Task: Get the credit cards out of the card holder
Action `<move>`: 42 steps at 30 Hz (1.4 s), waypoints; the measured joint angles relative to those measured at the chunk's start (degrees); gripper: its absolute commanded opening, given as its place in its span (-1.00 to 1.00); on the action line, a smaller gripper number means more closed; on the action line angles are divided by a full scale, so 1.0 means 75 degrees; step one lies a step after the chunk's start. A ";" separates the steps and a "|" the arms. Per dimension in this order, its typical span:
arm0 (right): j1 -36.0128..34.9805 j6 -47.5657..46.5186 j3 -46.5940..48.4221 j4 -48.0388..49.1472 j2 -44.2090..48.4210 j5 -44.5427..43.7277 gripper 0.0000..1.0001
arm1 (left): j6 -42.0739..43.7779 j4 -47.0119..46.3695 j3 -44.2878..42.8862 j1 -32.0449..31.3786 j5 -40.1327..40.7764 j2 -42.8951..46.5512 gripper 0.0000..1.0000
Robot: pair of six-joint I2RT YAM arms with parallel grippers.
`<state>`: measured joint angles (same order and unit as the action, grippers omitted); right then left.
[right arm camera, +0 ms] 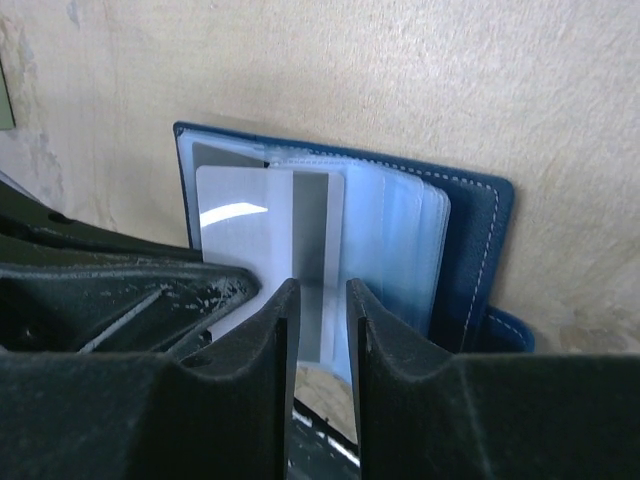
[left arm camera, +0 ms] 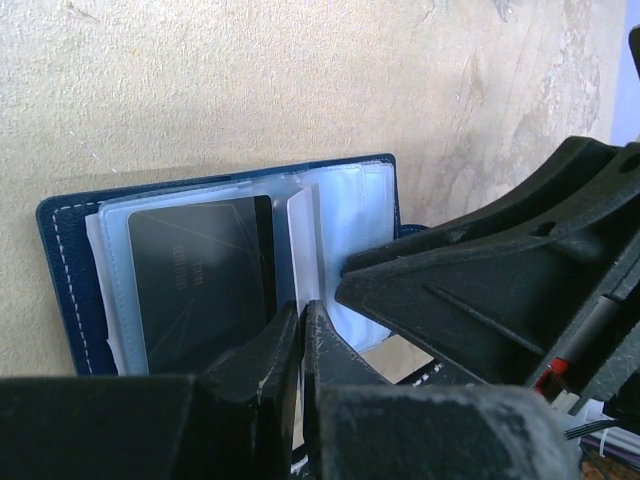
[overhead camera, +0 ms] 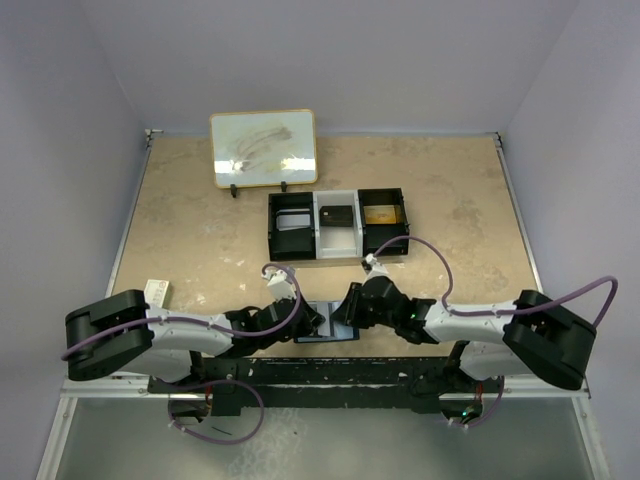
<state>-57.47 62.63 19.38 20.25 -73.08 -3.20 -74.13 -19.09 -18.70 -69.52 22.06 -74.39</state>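
Note:
The navy card holder (overhead camera: 325, 330) lies open on the table between both arms, its clear sleeves fanned out. In the left wrist view a black credit card (left arm camera: 200, 280) sits in a sleeve of the card holder (left arm camera: 60, 260). My left gripper (left arm camera: 302, 312) is shut, its tips at the lower edge of a pale sleeve (left arm camera: 300, 240); I cannot tell whether the sleeve is pinched. In the right wrist view a silver-grey card (right arm camera: 250, 230) sticks out of the card holder (right arm camera: 480, 240). My right gripper (right arm camera: 322, 290) stands over that card's near edge, jaws narrowly apart. From above, the left gripper (overhead camera: 312, 322) and right gripper (overhead camera: 345, 312) nearly touch.
A black three-compartment tray (overhead camera: 272, 230) stands behind the holder and has things in its compartments. A framed whiteboard (overhead camera: 263, 148) leans at the back. A small white box (overhead camera: 157, 292) lies by the left arm. The right finger (left arm camera: 480, 290) crosses the left wrist view.

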 measured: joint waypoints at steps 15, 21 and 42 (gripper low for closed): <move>0.0000 -0.0393 0.0338 -0.0458 0.0361 0.0198 -0.39 | 0.0035 0.0353 -0.0230 0.0000 0.0003 0.0020 -0.83; 0.0000 -0.0391 0.0507 -0.0714 -0.0198 0.0201 -0.41 | 0.0038 0.0463 -0.0230 0.0000 -0.0038 0.0020 -0.68; 0.0000 -0.0181 0.0082 -0.0624 0.0297 0.0192 -0.40 | 0.0117 0.0393 -0.0248 0.0000 -0.0198 0.0079 -1.00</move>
<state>-57.47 61.28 19.99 15.57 -70.85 -1.76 -73.25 -16.14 -20.56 -69.52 20.58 -73.80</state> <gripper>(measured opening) 0.293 0.004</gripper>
